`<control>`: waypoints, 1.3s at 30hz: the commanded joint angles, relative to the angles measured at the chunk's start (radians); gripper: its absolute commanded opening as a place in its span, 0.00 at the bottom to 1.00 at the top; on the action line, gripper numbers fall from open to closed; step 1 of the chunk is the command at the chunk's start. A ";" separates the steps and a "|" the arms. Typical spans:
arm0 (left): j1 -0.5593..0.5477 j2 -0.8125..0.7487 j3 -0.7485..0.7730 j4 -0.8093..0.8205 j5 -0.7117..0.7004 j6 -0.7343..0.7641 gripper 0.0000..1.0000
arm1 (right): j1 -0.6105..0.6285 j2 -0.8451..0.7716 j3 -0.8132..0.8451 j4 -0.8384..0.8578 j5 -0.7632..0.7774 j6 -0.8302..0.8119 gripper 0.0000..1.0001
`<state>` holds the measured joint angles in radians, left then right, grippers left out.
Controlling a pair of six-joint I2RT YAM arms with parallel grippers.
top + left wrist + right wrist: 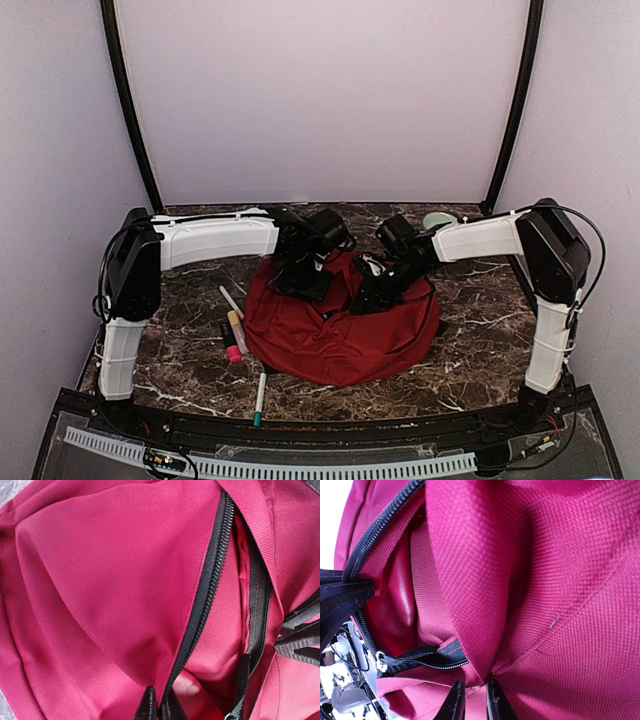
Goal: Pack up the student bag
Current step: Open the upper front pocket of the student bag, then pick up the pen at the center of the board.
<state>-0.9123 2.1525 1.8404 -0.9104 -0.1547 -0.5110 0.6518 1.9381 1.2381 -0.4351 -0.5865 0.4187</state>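
- 1 student bag [340,335], red, at centre of table [470,350], btwn both arms.
- L gripper [159,706]: pinching bag's zip edge.
- R gripper [475,700]: slightly open at a fabric fold.
- 3 pens [237,333] left of bag; print too small to read.

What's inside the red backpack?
Through the open zipper of the red backpack, only red fabric shows. No packed items visible; folds cover the deeper part.

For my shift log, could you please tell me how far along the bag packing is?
Done: the zipper of the student bag is open. In hand: the left pincer pinches fabric at the opening. Remaining: the yellow marker and teal-tipped pen lie outside on the table, unpacked.
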 commanded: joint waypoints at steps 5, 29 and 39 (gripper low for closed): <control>0.018 -0.055 -0.006 -0.008 0.013 0.002 0.16 | 0.000 0.025 0.104 -0.137 0.018 -0.027 0.21; 0.059 -0.208 0.087 -0.170 -0.104 -0.050 0.44 | -0.030 -0.115 0.230 -0.304 0.064 -0.063 0.33; 0.212 -0.507 -0.372 -0.138 -0.114 -0.203 0.45 | -0.078 -0.214 0.162 -0.326 0.121 -0.077 0.34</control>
<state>-0.7326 1.7237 1.6035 -1.0077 -0.2558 -0.6247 0.5869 1.7473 1.4197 -0.7437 -0.5049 0.3630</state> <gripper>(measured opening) 0.446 0.341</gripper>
